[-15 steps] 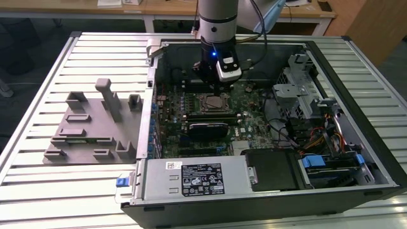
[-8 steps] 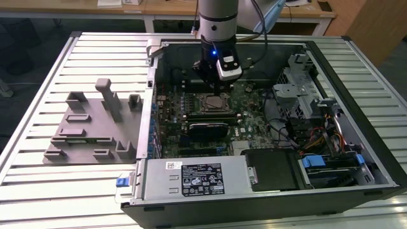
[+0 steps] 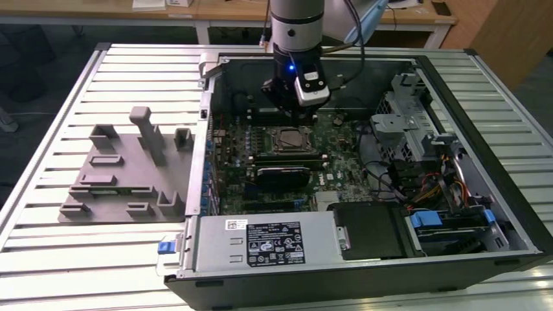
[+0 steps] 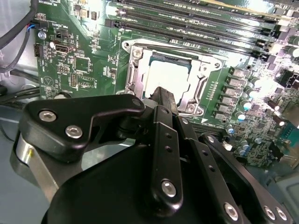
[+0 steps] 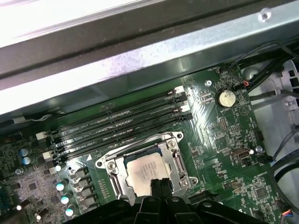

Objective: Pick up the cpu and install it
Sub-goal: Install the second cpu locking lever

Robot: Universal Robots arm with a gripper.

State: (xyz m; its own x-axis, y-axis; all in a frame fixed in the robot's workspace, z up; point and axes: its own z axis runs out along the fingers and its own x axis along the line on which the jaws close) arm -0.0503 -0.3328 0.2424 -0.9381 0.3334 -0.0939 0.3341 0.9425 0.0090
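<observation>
The cpu (image 5: 145,173) lies flat inside the socket (image 5: 146,170) on the motherboard (image 5: 219,135), within the open computer case (image 3: 363,259) on the surface (image 3: 129,84). The claw (image 5: 160,185) hovers just above the chip's edge, its fingertips (image 4: 164,100) pressed together and holding nothing. I judge the placing step to be finished or almost finished. What remains calls for a check that the chip sits level in its frame.

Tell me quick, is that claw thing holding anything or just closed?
Gripper: fingers shut together, holding nothing, poised over the cpu, which sits in the motherboard socket.
</observation>
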